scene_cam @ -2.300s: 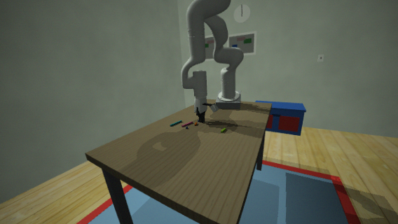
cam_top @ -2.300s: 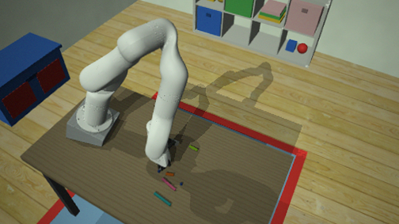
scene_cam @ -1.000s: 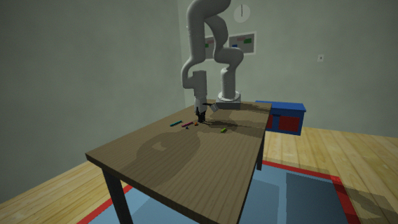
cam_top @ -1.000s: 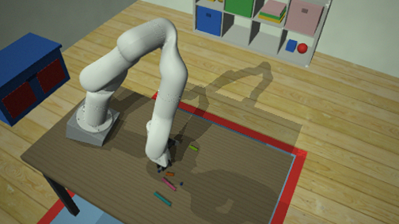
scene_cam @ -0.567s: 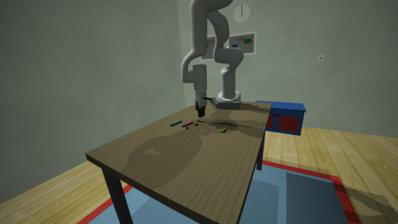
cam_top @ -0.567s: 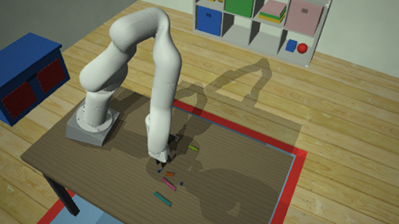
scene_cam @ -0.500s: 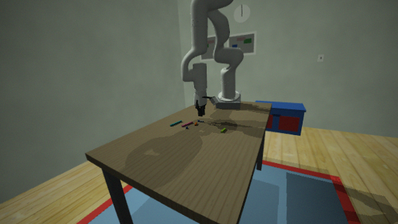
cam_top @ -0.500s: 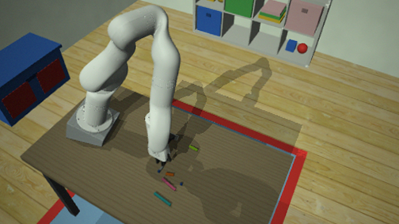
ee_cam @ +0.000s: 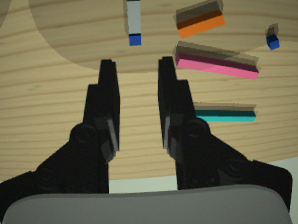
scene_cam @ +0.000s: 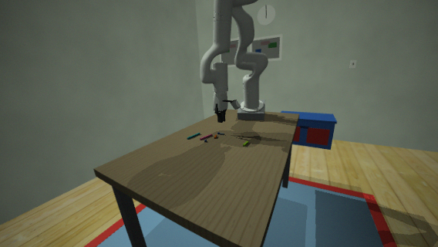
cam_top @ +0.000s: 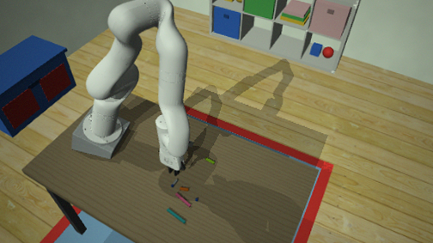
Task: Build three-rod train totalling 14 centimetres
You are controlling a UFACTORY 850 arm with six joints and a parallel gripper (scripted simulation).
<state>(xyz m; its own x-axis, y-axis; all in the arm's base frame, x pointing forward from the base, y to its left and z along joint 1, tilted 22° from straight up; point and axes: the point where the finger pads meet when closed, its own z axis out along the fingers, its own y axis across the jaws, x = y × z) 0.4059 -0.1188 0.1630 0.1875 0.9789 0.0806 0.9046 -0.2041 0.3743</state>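
Blue-tipped rod (ee_cam: 133,15) beyond empty fingers.

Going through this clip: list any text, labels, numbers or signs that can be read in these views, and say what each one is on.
No text is readable in any view.
Wall board behind the arm: coloured patches only, too blurred to read.
Round wall clock: no numerals can be made out.
Small mark on the arm's wrist, just above the gripper: too small to read.
Rods, table and shelf bins: no lettering visible.
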